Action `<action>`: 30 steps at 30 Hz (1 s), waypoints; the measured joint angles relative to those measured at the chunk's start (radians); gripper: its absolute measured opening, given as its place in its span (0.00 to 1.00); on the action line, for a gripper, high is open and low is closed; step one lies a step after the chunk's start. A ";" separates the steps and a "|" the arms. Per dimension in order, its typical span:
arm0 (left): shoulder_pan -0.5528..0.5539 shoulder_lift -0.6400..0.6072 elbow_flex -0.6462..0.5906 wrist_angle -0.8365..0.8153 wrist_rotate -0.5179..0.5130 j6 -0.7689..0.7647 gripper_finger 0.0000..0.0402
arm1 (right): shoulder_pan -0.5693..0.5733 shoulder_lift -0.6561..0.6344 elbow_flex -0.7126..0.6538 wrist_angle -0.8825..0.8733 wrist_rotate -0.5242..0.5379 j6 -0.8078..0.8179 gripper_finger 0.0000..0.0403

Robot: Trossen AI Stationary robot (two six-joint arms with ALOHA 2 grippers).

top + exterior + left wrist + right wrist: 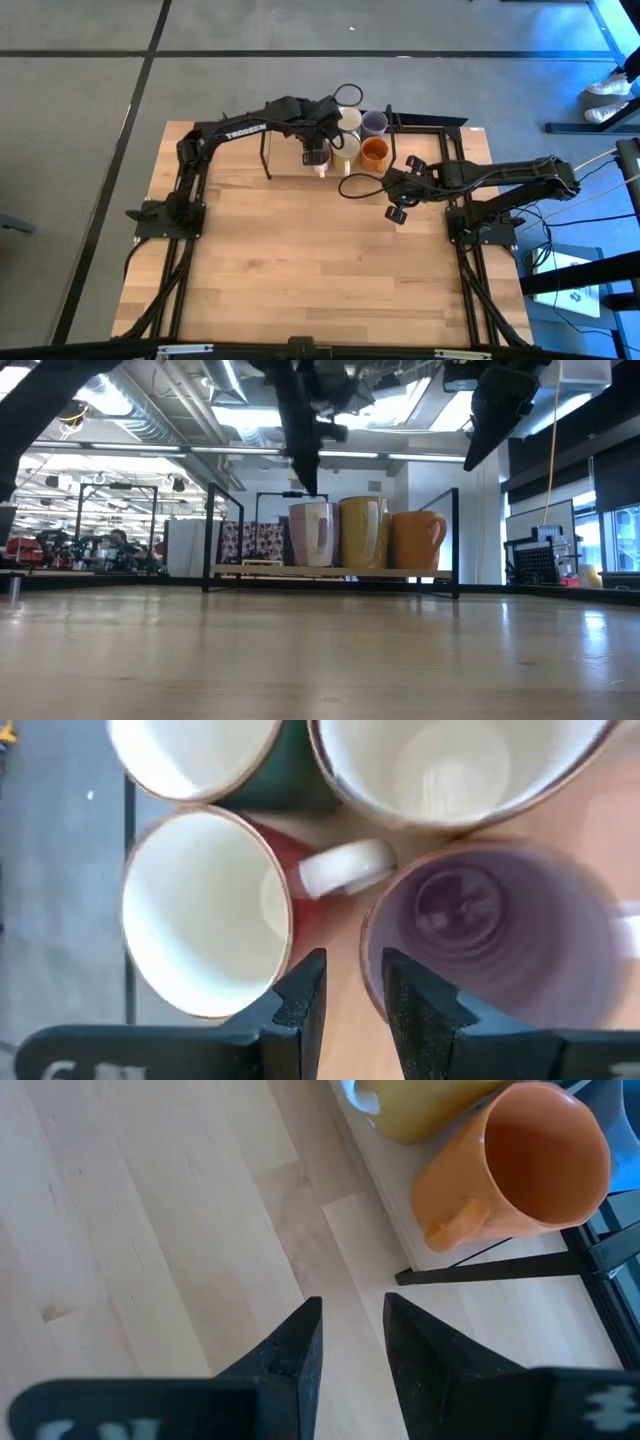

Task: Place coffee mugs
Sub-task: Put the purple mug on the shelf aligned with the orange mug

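The mugs stand upright on a low black-framed shelf (pixel 330 571) at the table's far edge. My left gripper (pixel 355 970) points down over the pale lavender mug (pixel 490 930), which is the leftmost of the front row (pixel 313 533). Its fingers are a narrow gap apart. Beside that mug are a yellow-cream mug (pixel 365 532) and an orange mug (pixel 418 540). A red mug with a white inside (pixel 205 910) and two more mugs stand behind. My right gripper (pixel 353 1330) hangs above bare table near the orange mug (pixel 520 1170), slightly open and holding nothing. My left gripper comes from above, pointing down, and straddles the lavender mug's rim (pixel 372 960), one finger over the inside and one outside. Wood shows between the outer finger and the rim, and I cannot tell whether either finger touches. The mug stands upright on the shelf.
The shelf's black frame posts (pixel 430 128) rise around the mugs. A red mug, a cream mug (pixel 348 120) and a purple-grey mug (pixel 374 122) fill the back row. The wooden table (pixel 300 260) lies bare on the near side. Black cables loop near the right arm (pixel 352 185).
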 joint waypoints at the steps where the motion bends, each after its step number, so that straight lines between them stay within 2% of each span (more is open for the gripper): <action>1: 0.000 -0.017 0.000 0.001 0.028 -0.020 0.23 | 0.000 0.000 0.000 0.000 0.000 0.000 0.24; 3: 0.003 -0.054 0.000 0.008 0.135 -0.069 0.23 | 0.000 0.000 0.000 0.000 0.000 0.000 0.24; 5: 0.018 -0.082 0.002 0.031 0.290 -0.136 0.23 | 0.000 0.000 0.000 0.001 0.000 0.000 0.24; 7: 0.034 -0.089 0.003 0.020 0.360 -0.184 0.23 | 0.000 0.000 0.000 0.006 -0.001 0.000 0.24; 10: 0.050 -0.083 0.001 -0.015 0.302 -0.271 0.23 | 0.000 0.000 0.000 0.010 -0.007 0.000 0.24; 13: 0.068 -0.084 0.001 -0.051 0.237 -0.454 0.23 | 0.000 0.000 0.000 0.008 -0.009 0.000 0.24; 17: 0.087 -0.084 0.001 -0.111 0.226 -0.615 0.23 | 0.000 0.000 0.000 0.009 -0.009 0.000 0.24; 26: 0.092 -0.083 -0.031 -0.121 0.237 -0.674 0.23 | 0.001 0.000 0.000 0.018 -0.009 0.000 0.24; 30: 0.093 -0.083 -0.069 -0.110 0.285 -0.706 0.27 | 0.001 0.000 0.000 0.018 -0.009 0.000 0.24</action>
